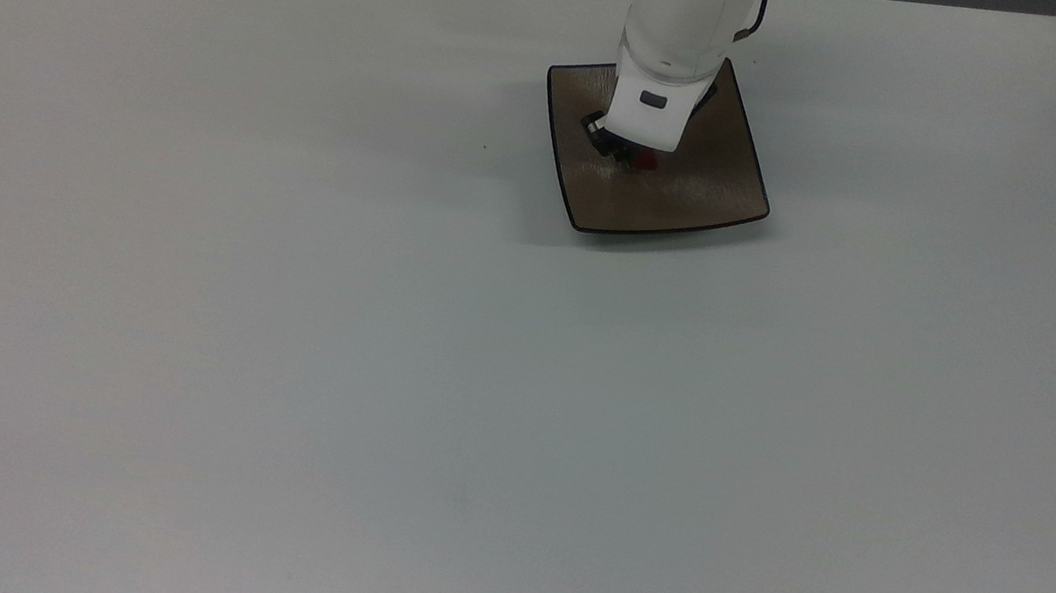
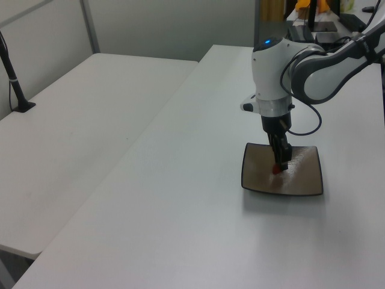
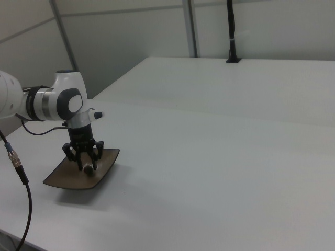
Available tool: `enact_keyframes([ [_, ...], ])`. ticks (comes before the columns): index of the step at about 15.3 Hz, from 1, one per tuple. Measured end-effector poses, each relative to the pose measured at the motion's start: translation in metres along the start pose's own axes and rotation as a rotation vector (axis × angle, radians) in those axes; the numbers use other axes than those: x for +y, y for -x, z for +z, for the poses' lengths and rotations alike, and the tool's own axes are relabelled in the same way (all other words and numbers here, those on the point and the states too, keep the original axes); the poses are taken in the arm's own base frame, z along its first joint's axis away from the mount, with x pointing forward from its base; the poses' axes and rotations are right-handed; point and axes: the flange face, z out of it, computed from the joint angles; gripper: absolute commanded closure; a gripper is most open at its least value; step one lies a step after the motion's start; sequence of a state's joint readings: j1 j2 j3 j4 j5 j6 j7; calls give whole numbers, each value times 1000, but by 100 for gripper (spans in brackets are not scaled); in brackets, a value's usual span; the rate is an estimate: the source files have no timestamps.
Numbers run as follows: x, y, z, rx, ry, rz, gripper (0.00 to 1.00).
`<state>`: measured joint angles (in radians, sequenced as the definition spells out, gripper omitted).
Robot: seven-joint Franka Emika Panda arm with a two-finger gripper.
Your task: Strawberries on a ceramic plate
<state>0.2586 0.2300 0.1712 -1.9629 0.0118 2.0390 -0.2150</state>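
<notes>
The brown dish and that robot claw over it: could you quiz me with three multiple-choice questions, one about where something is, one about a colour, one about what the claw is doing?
1. Where is the strawberry?
A. Low over the square ceramic plate
B. On the bare white table
C. At the table's edge

2. What colour is the plate?
A. Pale blue
B. Glossy brown with a dark rim
C. Green

3. What is the claw doing?
A. Hanging open and empty
B. Gripping the plate's rim
C. Shut on the strawberry

Answers: 1 A, the left view shows the red berry just above the plate's middle. 2 B, the top view shows brown inside a dark edge. 3 C, the berry sits between the claw's tips.
</notes>
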Motion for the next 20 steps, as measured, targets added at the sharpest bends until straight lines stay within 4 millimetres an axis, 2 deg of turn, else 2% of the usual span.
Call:
enact_keyframes([
  [4,0,-1,-3,9,2,69,0],
  [7,1,-7,-28,57,8,199,0],
  [8,2,-9,-41,83,10,249,0],
  [9,4,-10,-66,130,14,314,0],
  [10,5,-8,-82,160,16,343,0],
  [13,21,12,-139,195,23,449,0],
  [14,37,30,-170,171,25,500,0],
  [17,73,66,-227,151,24,587,0],
  [18,86,77,-241,162,24,616,0],
  [20,109,96,-257,182,23,666,0],
])
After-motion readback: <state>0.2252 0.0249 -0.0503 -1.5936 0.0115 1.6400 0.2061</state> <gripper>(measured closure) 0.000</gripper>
